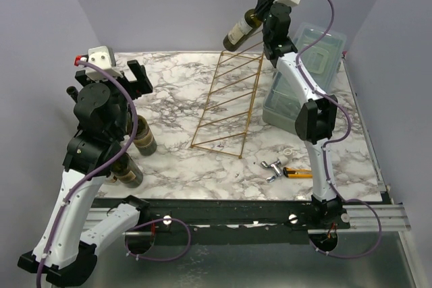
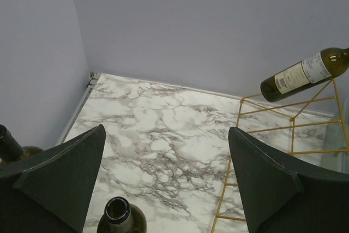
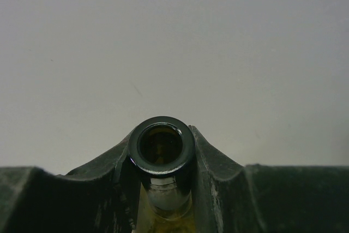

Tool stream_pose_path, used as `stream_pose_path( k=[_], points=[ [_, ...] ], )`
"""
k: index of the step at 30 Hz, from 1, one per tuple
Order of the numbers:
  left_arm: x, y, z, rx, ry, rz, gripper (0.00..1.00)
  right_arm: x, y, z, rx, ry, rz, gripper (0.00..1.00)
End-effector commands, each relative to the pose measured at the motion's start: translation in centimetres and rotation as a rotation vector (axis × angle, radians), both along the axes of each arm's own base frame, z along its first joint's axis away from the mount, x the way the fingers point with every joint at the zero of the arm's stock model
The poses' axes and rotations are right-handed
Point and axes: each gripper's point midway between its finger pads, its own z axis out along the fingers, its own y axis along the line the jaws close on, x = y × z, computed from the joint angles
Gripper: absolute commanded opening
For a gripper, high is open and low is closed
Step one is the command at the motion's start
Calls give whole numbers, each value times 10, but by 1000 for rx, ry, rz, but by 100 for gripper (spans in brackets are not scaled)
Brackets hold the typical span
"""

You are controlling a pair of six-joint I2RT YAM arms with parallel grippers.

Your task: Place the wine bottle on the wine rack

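Note:
A dark green wine bottle (image 1: 239, 30) with a pale label hangs tilted in the air above the far top end of the wine rack (image 1: 226, 102), a slanted gold wire ladder frame on the marble table. My right gripper (image 1: 264, 15) is shut on its neck. In the right wrist view the open bottle mouth (image 3: 162, 145) sits pinched between the fingers of the right gripper (image 3: 162, 159). The left wrist view shows the bottle (image 2: 302, 73) floating just over the rack's top corner (image 2: 289, 118). My left gripper (image 1: 128, 75) stands open and empty at the left, well away from the rack.
At least three other green bottles (image 1: 144, 136) (image 1: 128, 170) stand under and beside the left arm; one's mouth (image 2: 117, 211) shows between the left fingers. A pale blue-grey plastic box (image 1: 304, 75) lies right of the rack. A metal clamp (image 1: 271, 166) and yellow-handled tool (image 1: 297, 172) lie near the front right.

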Motion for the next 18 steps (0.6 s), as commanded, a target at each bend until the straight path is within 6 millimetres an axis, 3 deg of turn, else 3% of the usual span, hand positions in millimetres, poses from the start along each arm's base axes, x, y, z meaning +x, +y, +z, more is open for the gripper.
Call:
stream_pose_path(
  k=[1,18],
  points=[
    [3,0,13,-5,-40,7,95,-8,-8,61,105,-178,32,1],
    [8,1,5,18,-27,21,95,15,-14,18,85,-134,5,1]
  ],
)
